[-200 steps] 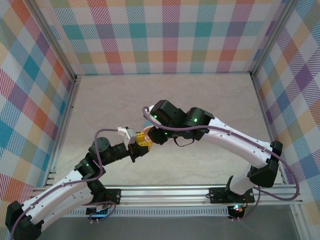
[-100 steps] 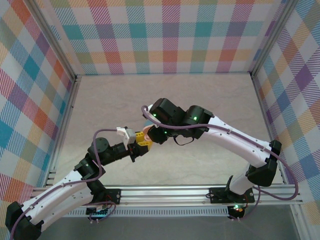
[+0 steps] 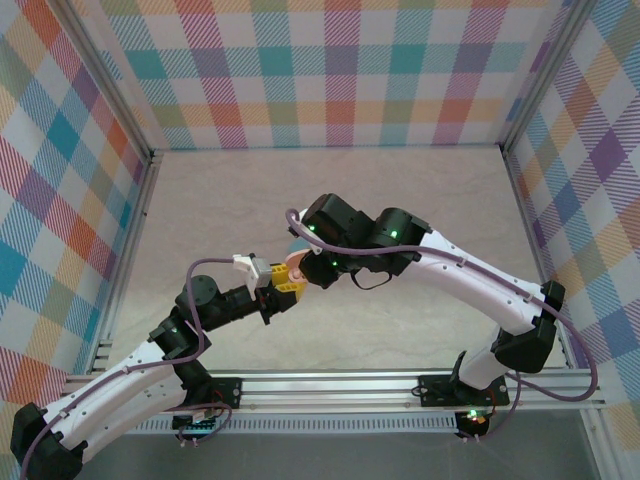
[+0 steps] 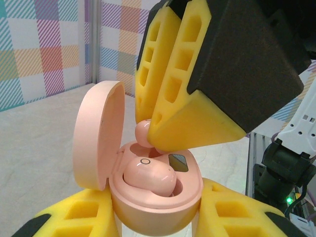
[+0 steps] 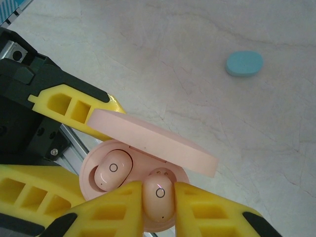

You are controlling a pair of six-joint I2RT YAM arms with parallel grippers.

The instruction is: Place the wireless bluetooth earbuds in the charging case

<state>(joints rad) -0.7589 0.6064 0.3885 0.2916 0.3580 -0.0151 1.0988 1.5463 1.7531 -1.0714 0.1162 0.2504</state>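
– Where's the action, from where you're standing?

– Middle of the table, a bit left of centre, on the near half. Both arms meet there. The left gripper is clamped on the pink charging case, one yellow finger pressed to each side of the body, holding it up off the surface.

– Is the case open?

– Yes, the lid is swung back and stands nearly upright on its hinge. One pink earbud sits in its well, rounded back up, with a small ring mark on it.

– And the right gripper?

– It comes down on the case from above, fingers pinched on the other pink earbud. The bud is squeezed between the two yellow tips, right at the empty well, just beside the seated one. Whether it touches the bottom of the well I can't tell; the fingers cover that part.

– Anything else lying about?

– A light blue oval case, shut, flat on the pale marbled tabletop, on the far side and well apart from the pink one. Nothing is touching it.

– And the surroundings?

– Bright checked walls on three sides, an aluminium rail along the near edge where the arms are bolted.
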